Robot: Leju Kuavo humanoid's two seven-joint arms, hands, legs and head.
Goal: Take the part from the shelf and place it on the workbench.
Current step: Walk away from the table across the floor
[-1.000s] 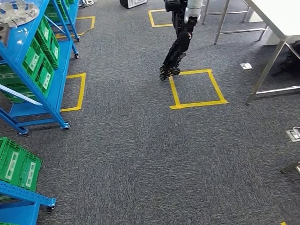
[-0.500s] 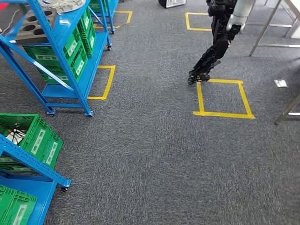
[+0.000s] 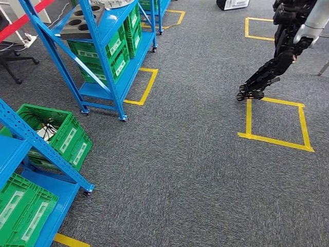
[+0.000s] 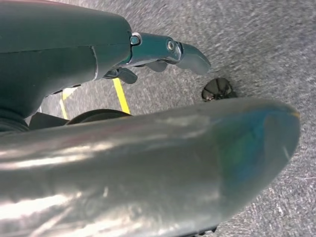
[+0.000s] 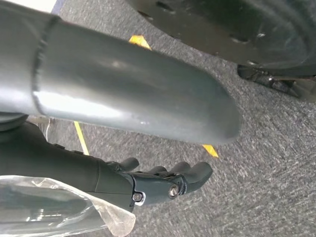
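White labels point(image 3: 115, 46) on the green plastic crates point(image 3: 123, 43) carried print too small to read; no other writing could be made out. The part point(image 3: 112, 3), a silvery metal piece cut by the frame edge, lay on the top deck of the blue steel shelf point(image 3: 102, 62) at 11 o'clock, just beside a grey block point(image 3: 79, 15) with round holes; it was well apart from both hands. The left hand point(image 4: 123, 49) hung over the carpet point(image 3: 186, 170), its dark fingers point(image 4: 186, 53) stretched out and released, grasping nothing; the right hand point(image 5: 123, 182) hung likewise, fingers point(image 5: 193, 173) loosely extended and empty, with crinkled clear film point(image 5: 56, 207) near its wrist. The carpet was dark grey and speckled; a yellow tape square point(image 3: 248, 121) lay at 2 o'clock, with another robot's black legs point(image 3: 271, 67) at its far corner.
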